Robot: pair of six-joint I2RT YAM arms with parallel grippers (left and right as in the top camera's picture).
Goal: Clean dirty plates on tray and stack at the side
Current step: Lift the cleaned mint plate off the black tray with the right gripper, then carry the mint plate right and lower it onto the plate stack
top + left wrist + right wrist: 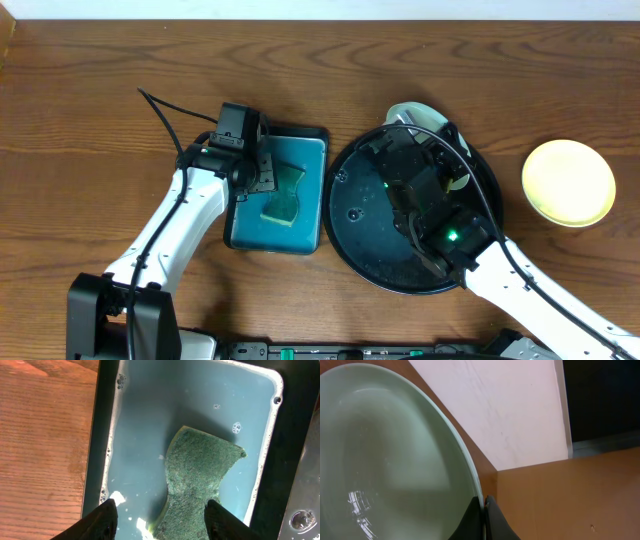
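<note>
The large round black tray (360, 215) lies right of centre. My right gripper (425, 125) is shut on the rim of a pale mint-white plate (418, 113) and holds it tilted up over the tray's far edge; the right wrist view shows its fingers (483, 505) pinching the plate's (385, 455) rim. No scribble marks show on it. A yellow plate (568, 182) lies on the table at the right. My left gripper (157, 517) is open above a green sponge (197, 480) in the teal tray. A third plate is not visible.
The rectangular teal tray (245, 230) with soapy water sits left of the black tray, its rim (107, 445) next to bare wood. A cable (165, 108) runs from the left arm. My right arm covers much of the black tray.
</note>
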